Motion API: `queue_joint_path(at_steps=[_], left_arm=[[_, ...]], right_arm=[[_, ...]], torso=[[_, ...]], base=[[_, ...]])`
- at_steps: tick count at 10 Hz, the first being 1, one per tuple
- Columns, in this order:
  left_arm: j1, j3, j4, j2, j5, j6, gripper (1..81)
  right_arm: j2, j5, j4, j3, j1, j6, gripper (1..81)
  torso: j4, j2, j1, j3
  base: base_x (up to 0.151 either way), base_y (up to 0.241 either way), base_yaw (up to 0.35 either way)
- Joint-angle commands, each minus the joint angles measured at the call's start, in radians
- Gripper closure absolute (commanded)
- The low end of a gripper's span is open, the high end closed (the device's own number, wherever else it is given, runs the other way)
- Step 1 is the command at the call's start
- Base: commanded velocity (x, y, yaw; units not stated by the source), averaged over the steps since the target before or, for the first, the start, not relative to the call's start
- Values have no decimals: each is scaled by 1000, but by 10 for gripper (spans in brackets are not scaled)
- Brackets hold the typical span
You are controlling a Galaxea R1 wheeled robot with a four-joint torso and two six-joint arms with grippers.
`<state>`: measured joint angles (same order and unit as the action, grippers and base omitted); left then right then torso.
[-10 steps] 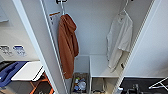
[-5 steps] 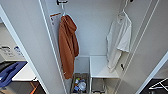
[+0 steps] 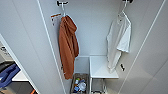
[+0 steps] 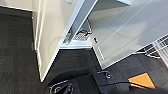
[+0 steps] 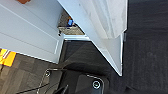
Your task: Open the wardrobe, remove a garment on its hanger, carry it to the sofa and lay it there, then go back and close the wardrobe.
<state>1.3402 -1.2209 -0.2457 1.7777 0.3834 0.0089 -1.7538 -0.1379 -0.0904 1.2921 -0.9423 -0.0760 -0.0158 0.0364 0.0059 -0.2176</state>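
Observation:
The wardrobe [image 3: 95, 30] stands open in front of me, with its doors swung out to either side [image 3: 25, 37]. Inside on the right the garment [image 3: 120, 40], a white T-shirt, hangs from its thin white hanger [image 3: 124, 8] on a dark hook near the top. An orange hoodie [image 3: 67, 47] hangs on the left from a like hanger. In the left wrist view the open doors [image 4: 52, 37] rise over dark carpet. The right wrist view has them [image 5: 105, 32] from the other side.
A white shelf [image 3: 101, 67] sits low under the T-shirt, with a basket of bottles [image 3: 80, 85] on the wardrobe floor beside it. Past the left door a blue object [image 3: 7, 75] lies by a white surface. Orange floor patches [image 4: 142, 80] lie beside the doors.
The head view has shifted only slightly, at the edges: the hoodie and T-shirt look about the same size. Both clothes hang as before.

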Motion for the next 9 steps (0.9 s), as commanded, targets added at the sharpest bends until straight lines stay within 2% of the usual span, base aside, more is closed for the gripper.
queue_joint_path(at_steps=[1,4,6,7,9], left_arm=[[98,-213,-32,204,74,-66,10],[144,-388,-30,385,52,-75,10],[159,-500,-30,494,-12,-85,10],[169,-552,-30,537,-18,-92,10],[182,-717,-30,649,-29,-93,10]], right_arm=[[-167,30,-78,194,-167,36,10],[-318,53,-77,298,-280,36,10],[-420,59,-74,389,-347,36,10],[-463,79,-71,422,-379,36,10],[-584,95,-68,554,-437,35,10]], torso=[[0,0,0,0],[0,1,-1,0],[0,1,-1,1],[0,1,-1,1],[0,2,-2,1]], base=[[0,0,0],[0,0,0],[0,0,0],[0,0,0],[0,0,0]])
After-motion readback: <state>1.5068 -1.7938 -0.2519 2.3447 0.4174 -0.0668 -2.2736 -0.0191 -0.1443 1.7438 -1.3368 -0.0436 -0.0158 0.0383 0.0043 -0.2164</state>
